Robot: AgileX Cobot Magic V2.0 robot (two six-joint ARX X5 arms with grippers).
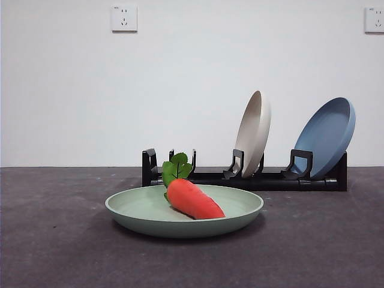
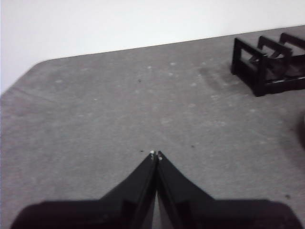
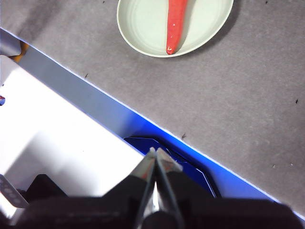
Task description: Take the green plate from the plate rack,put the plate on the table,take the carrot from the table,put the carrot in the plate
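The green plate (image 1: 138, 210) lies flat on the dark grey table (image 1: 54, 252), in front of the black plate rack (image 1: 264, 177). The carrot (image 1: 193, 199) lies in the plate with its green leaves toward the rack. The right wrist view shows the plate (image 3: 143, 26) and carrot (image 3: 175, 24) from above. My right gripper (image 3: 155, 153) is shut and empty, held back over the table's near edge, far from the plate. My left gripper (image 2: 156, 155) is shut and empty over bare table, with one end of the rack (image 2: 267, 64) off to the side.
A beige plate (image 1: 253, 133) and a blue plate (image 1: 327, 137) stand tilted in the rack's right slots. A white wall with two sockets rises behind the table. A white and blue edge (image 3: 95, 109) borders the table under the right gripper.
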